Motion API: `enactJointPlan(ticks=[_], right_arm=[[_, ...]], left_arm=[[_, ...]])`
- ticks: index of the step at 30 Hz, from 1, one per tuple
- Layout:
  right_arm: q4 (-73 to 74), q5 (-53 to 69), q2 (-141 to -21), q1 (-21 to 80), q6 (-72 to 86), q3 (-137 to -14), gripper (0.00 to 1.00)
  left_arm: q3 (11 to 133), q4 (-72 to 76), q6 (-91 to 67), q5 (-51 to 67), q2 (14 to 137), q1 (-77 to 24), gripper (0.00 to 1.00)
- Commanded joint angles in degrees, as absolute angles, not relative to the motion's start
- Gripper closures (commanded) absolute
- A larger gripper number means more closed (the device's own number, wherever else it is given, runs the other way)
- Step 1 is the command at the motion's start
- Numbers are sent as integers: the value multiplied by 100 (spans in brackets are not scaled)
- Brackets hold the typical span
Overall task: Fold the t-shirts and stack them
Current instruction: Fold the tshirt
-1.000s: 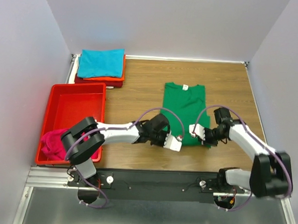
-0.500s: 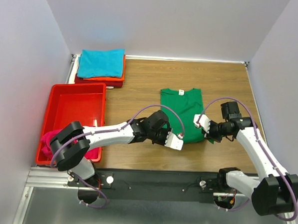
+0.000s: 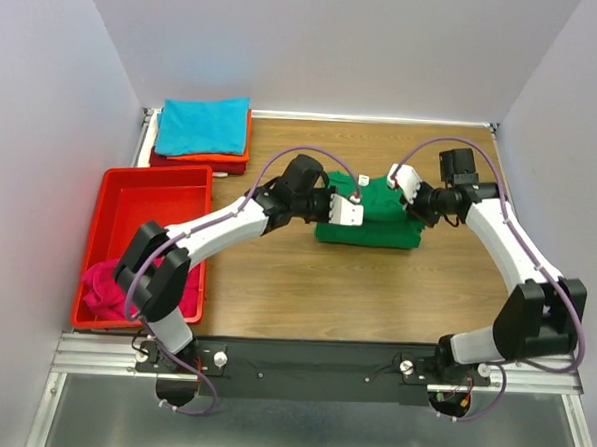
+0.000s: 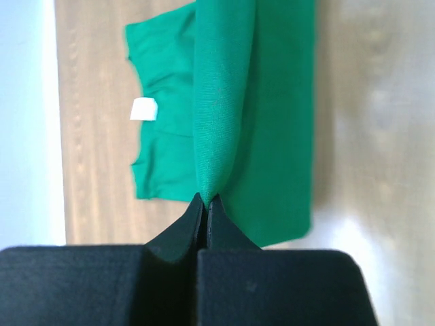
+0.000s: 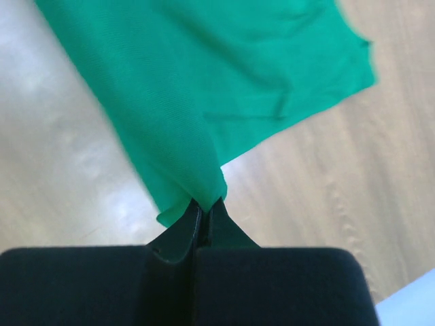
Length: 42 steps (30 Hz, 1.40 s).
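Wood-grain tabletop (image 3: 275, 282) spans the space between pale walls. Left gripper (image 4: 206, 200) is pinched tight on a raised fold of the soft green cloth t-shirt (image 3: 373, 227). Right gripper (image 5: 206, 202) is likewise clamped on its edge. Left of that shirt sits a rigid red plastic tray (image 3: 149, 216) holding a crumpled magenta t-shirt (image 3: 105, 283). Beyond it to the left lies a folded stack, with a teal t-shirt (image 3: 203, 126) topmost.

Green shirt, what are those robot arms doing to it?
They are folding it. The left gripper and the right gripper each pinch an edge of the green shirt, holding that edge up over the part lying on the table. A teal shirt tops a folded pile at the far left corner. A magenta shirt lies crumpled in the red tray.
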State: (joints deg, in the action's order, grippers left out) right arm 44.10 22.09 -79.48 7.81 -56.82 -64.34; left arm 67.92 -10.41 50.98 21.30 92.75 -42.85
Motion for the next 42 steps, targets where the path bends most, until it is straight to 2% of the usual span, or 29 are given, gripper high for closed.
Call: enactJointPlan(ticks=[1, 6, 18, 32, 35, 36, 37, 38, 39, 40, 42], right_arm=[[3648, 1828, -8542, 730, -5098, -7021, 100], [3402, 1591, -9542, 668, -4756, -7847, 100], [2998, 1275, -10977, 615, -4245, -8999, 99], [2760, 1292, -12084, 615, -3744, -10054, 99], [2637, 1161, -12383, 615, -3367, -10248, 62], [2384, 1056, -12479, 624, -3036, -10309, 33], [2199, 715, -12489, 624, -2823, -10310, 19], [2041, 521, -12489, 624, -2647, -10310, 10], [1691, 292, -12411, 607, -2271, -10257, 1], [1487, -197, -12314, 589, -2059, -10179, 0], [1126, -430, -12008, 554, -1646, -9907, 0]], left_arm=[[7285, -1064, 5335, 2267, 9782, -4035, 100], [8066, -1054, 5362, 2312, 10544, -3797, 100], [9438, -1019, 5010, 2101, 11934, -3384, 100], [10177, -958, 4342, 1345, 12735, -3234, 100], [10441, -1151, 3957, 1152, 12928, -3226, 100], [10537, -1125, 3407, 769, 12981, -3217, 86], [10599, -1116, 3088, 512, 12990, -3199, 72], [10661, -1099, 2780, 257, 12982, -3173, 58], [10809, -1081, 2342, -319, 12964, -3121, 24], [10924, -1177, 1581, -525, 12886, -2972, 17], [11039, -1379, 996, -170, 12736, -2735, 16]])
